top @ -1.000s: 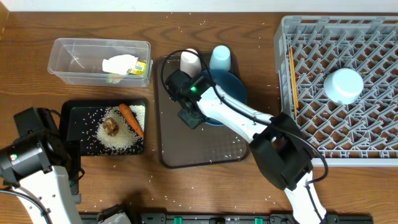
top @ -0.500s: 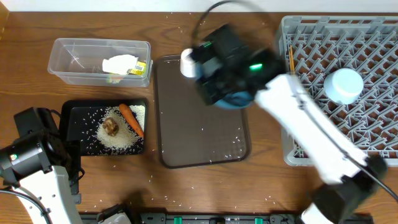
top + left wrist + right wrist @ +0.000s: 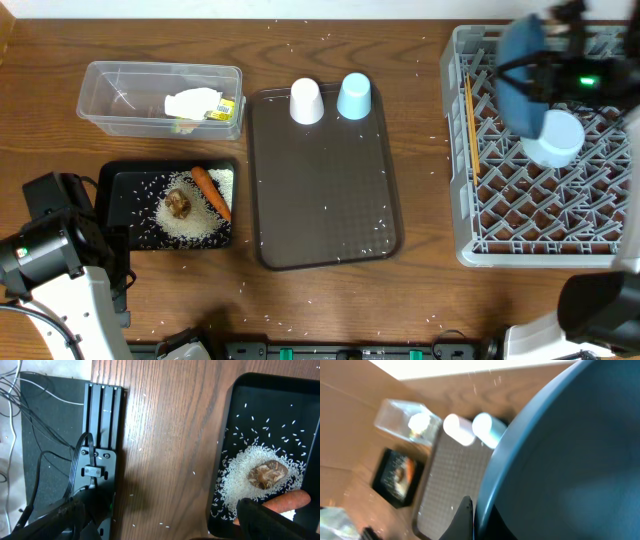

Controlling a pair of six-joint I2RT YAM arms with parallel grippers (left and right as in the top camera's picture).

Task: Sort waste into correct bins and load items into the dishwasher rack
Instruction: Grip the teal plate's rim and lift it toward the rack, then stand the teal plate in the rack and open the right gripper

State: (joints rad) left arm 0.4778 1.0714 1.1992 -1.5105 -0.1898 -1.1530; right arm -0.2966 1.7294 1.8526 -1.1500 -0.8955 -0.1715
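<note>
One grey rack (image 3: 600, 215) fills the table's (image 3: 420, 300) right side, and one brown tray (image 3: 320, 200) lies mid-table. One round dark-blue plate (image 3: 520, 60), blurred and tilted, hangs over the rack, gripped by the right jaws. One upturned bowl (image 3: 553, 138) sits in the rack. Two cups stand on the tray, a white cup (image 3: 306, 101) and a light-blue cup (image 3: 354, 96). The left jaws gape empty.

Brown wooden table (image 3: 420, 300): grain running left to right, full width of overhead view.
Dark brown serving tray (image 3: 325, 190): rectangular, rounded corners, raised rim, fine textured floor; flat on table, near centre.
Black bar with green marks (image 3: 330, 352): along near table edge, cut off by frame.
Left wrist view: black grooved rail (image 3: 102, 425) beside table edge, lying on dark mat (image 3: 45, 435); black wire loop (image 3: 80, 455) ending at small connector on rail; thin white cables (image 3: 15, 390) across mat.
</note>
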